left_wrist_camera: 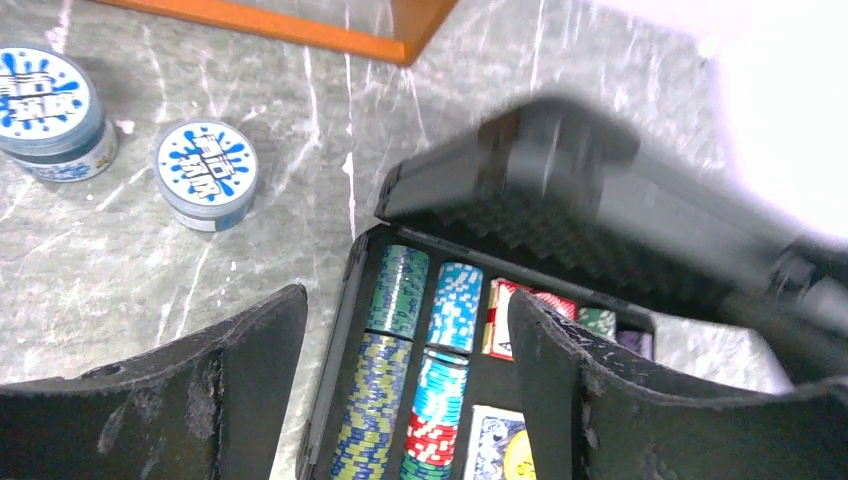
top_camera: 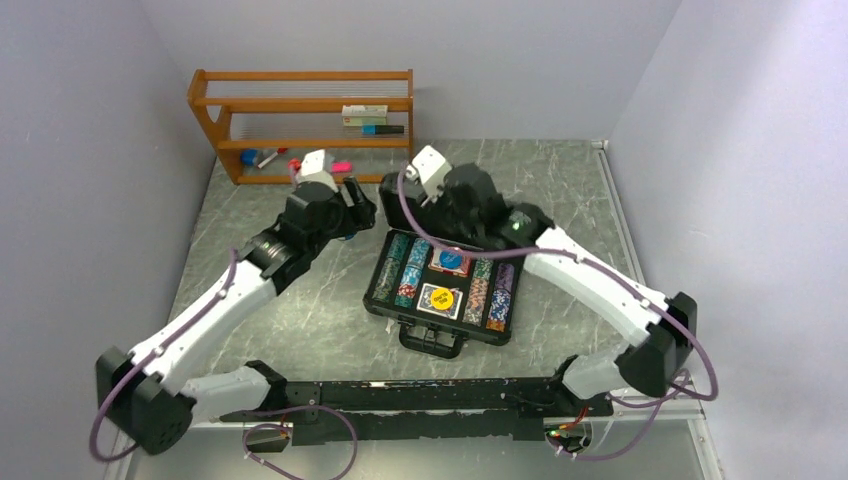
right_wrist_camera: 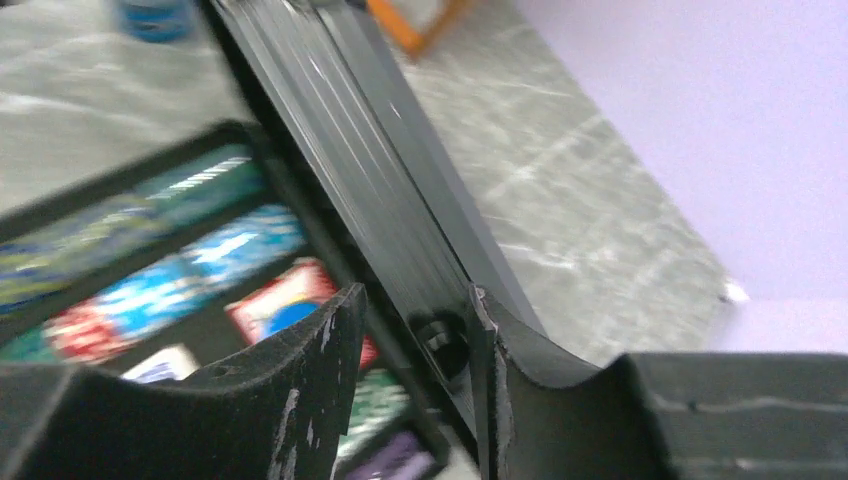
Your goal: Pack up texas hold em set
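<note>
The black briefcase (top_camera: pixel 432 340) lies open mid-table, its base filled with striped chip stacks (top_camera: pixel 400 268), a red card deck (top_camera: pixel 451 261) and a blue deck carrying the yellow dealer button (top_camera: pixel 442 296). Its foam-lined lid (left_wrist_camera: pixel 600 200) stands tilted over the far side. My right gripper (right_wrist_camera: pixel 415 300) is opening around the lid's edge (right_wrist_camera: pixel 340 130), one finger on each face. My left gripper (left_wrist_camera: pixel 405 330) is open and empty, hovering above the table, just left of the lid. In the top view the right gripper (top_camera: pixel 460 215) hides most of the lid.
Two round blue-and-white tubs (left_wrist_camera: pixel 207 172) (left_wrist_camera: pixel 45 105) stand on the table left of the case, near my left gripper (top_camera: pixel 355 205). A wooden shelf (top_camera: pixel 300 105) with small items stands at the back left. Walls close in both sides.
</note>
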